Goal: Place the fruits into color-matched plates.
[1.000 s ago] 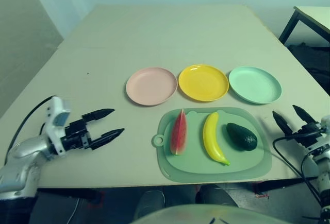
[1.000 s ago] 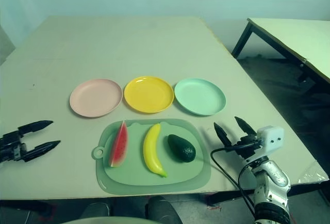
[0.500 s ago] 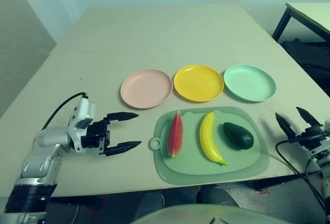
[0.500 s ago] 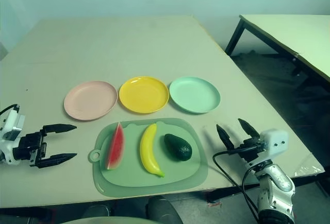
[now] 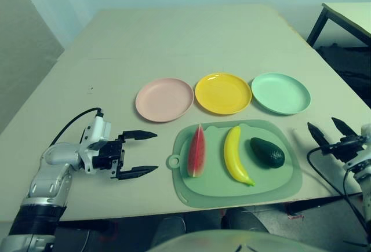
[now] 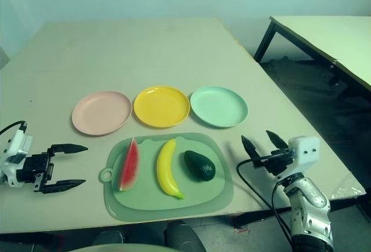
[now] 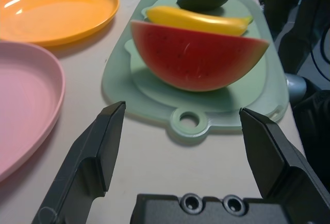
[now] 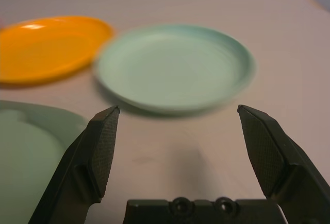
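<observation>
1. Yellow plate [image 5: 223, 93]: smooth, glossy plastic, with bright highlights.
2. Pink plate [image 5: 164, 100] and mint green plate [image 5: 281, 93]: smooth plastic, softer in sheen.
3. Banana [image 5: 235, 156]: smooth, plastic-looking skin.
4. Avocado [image 5: 267, 152]: dark and glossy, slightly bumpy.
5. Watermelon wedge [image 7: 198, 56]: smooth, with a satin sheen.
6. Green mat [image 7: 263, 98]: smooth, translucent-looking plastic.
7. Counter [image 5: 174, 43]: smooth, mostly matt.
8. Forearms [image 5: 49, 179]: silvery, metallic-looking.

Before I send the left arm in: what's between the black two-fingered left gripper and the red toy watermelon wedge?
Bare tabletop, then the green mat's ring tab and rim, between left gripper and wedge, in the left eye view.
</observation>
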